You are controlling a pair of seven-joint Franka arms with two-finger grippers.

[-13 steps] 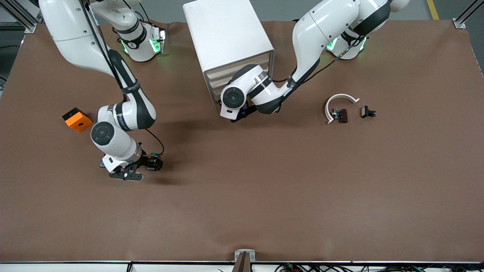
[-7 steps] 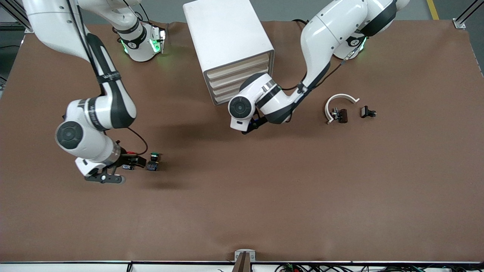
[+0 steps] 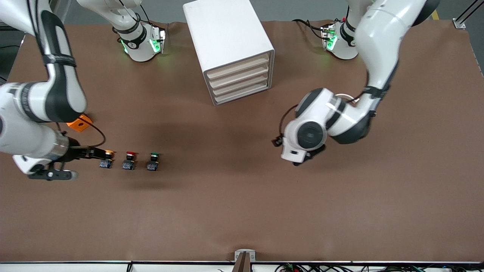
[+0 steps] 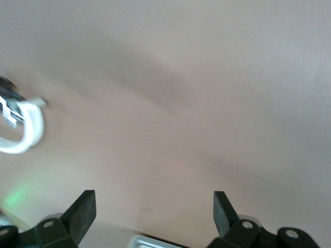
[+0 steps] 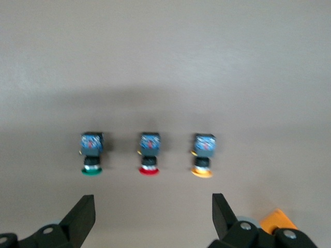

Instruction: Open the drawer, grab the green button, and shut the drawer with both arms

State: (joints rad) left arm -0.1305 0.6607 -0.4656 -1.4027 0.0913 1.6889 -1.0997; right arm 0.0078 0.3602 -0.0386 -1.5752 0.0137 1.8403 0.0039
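Button [image 3: 153,161]: on its side on tabletop [image 3: 242,211], beside red-capped button [image 3: 129,161].
Right tool [image 5: 150,217]: spread wide, empty, near button.
Left tool [image 4: 155,214]: spread wide, empty.

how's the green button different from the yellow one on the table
The green button has a green cap; the yellow button has a yellow-orange one. They sit at the two ends of a row, the red button between them: the yellow one at the end toward the right arm's side, close by the open right gripper, the green one farthest from it. Both share a black neck and blue-grey base.
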